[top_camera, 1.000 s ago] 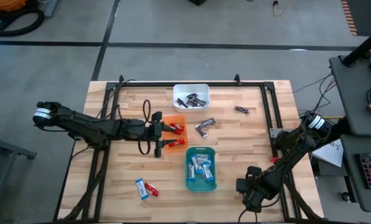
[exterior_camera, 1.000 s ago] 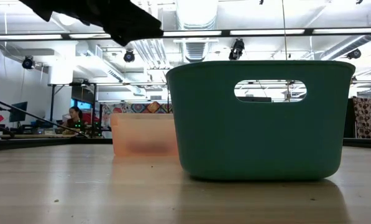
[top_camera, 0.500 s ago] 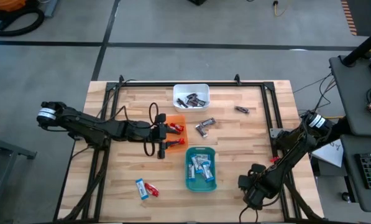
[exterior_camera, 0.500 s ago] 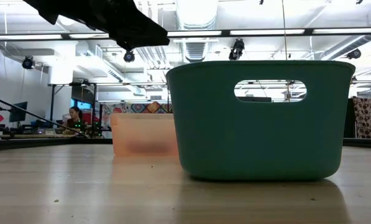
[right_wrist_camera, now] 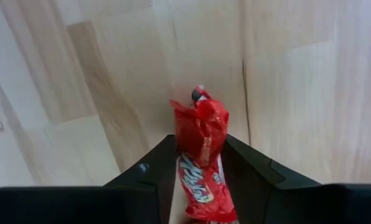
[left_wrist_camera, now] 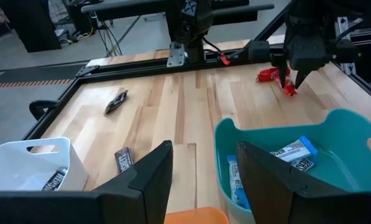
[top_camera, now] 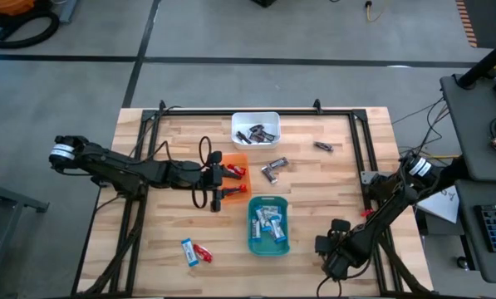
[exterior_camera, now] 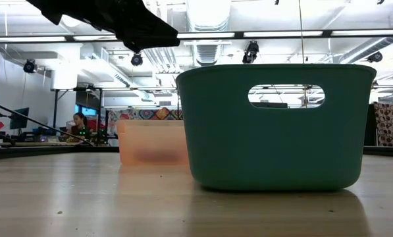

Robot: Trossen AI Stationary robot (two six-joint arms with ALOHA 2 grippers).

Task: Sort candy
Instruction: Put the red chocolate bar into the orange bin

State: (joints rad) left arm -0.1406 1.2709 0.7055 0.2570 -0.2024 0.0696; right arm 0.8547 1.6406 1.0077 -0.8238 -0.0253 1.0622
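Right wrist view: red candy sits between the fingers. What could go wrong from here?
1. The red candy lies between the right gripper fingers with the wrapper sticking out ahead; a grip on loose wrapper may slip.
2. The orange tray for red candy is far across the table, under the left gripper, so the arms might crowd there.

table (top_camera: 331, 195): pale wood, matt | teal tray (top_camera: 268, 226): smooth plastic | red candy (right_wrist_camera: 202, 158): glossy crinkled wrapper
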